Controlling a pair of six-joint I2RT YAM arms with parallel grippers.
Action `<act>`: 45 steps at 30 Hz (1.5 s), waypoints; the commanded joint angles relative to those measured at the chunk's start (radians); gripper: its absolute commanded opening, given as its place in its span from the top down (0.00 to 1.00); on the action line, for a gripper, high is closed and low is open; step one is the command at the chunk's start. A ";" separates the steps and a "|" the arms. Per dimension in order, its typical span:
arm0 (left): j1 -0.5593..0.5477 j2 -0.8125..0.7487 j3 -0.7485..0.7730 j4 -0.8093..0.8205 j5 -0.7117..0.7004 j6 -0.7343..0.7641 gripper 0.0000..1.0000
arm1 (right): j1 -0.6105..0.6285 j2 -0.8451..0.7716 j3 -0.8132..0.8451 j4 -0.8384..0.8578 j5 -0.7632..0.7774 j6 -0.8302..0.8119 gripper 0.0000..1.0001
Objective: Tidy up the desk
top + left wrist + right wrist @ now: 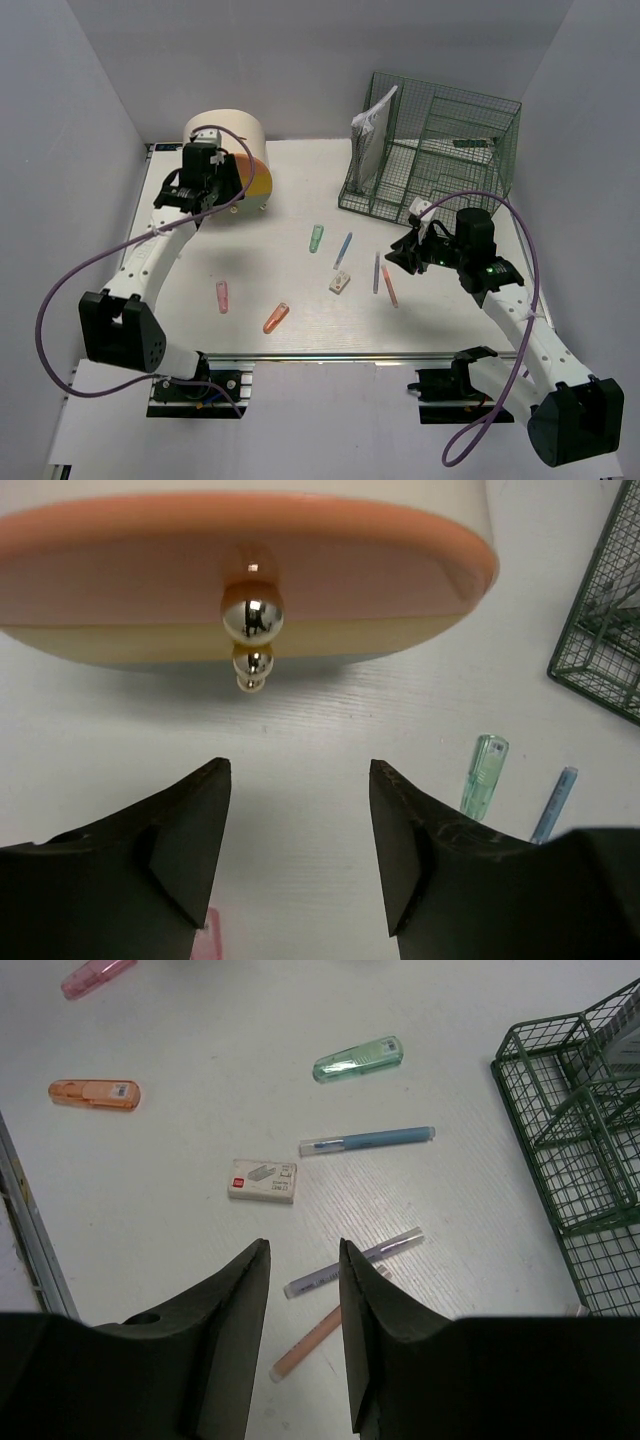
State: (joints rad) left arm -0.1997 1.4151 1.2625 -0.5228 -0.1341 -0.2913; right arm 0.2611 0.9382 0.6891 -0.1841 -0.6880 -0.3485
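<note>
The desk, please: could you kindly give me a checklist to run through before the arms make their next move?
1. Left tool open, holding nothing: ok.
2. Left tool facing the knob: ok.
3. Drawer pulled out: cannot tell.
4. Right tool open, holding nothing: ok.
5. Purple pen apart from the pink pen: ok; there is a small gap between them.
6. Small box lying free on the desk: ok.
</note>
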 commanded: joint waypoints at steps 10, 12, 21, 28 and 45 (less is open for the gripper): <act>0.026 0.163 0.199 0.007 -0.076 0.011 0.32 | -0.025 -0.001 0.029 -0.003 -0.013 -0.010 0.60; 0.026 0.169 0.209 0.009 -0.085 0.014 0.32 | -0.029 -0.001 0.029 -0.003 -0.013 -0.010 0.60; 0.036 0.208 0.242 0.012 -0.104 0.007 0.39 | -0.040 -0.006 0.030 -0.005 -0.024 -0.007 0.60; 0.036 0.211 0.238 0.023 -0.093 -0.006 0.58 | -0.049 -0.009 0.030 -0.008 -0.030 -0.006 0.60; 0.026 -0.037 -0.020 0.076 -0.006 -0.032 0.85 | -0.066 -0.013 0.029 -0.008 -0.053 -0.004 0.60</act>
State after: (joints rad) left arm -0.1680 1.4639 1.2728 -0.4561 -0.1787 -0.3058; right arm 0.2012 0.9398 0.6891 -0.1848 -0.7143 -0.3481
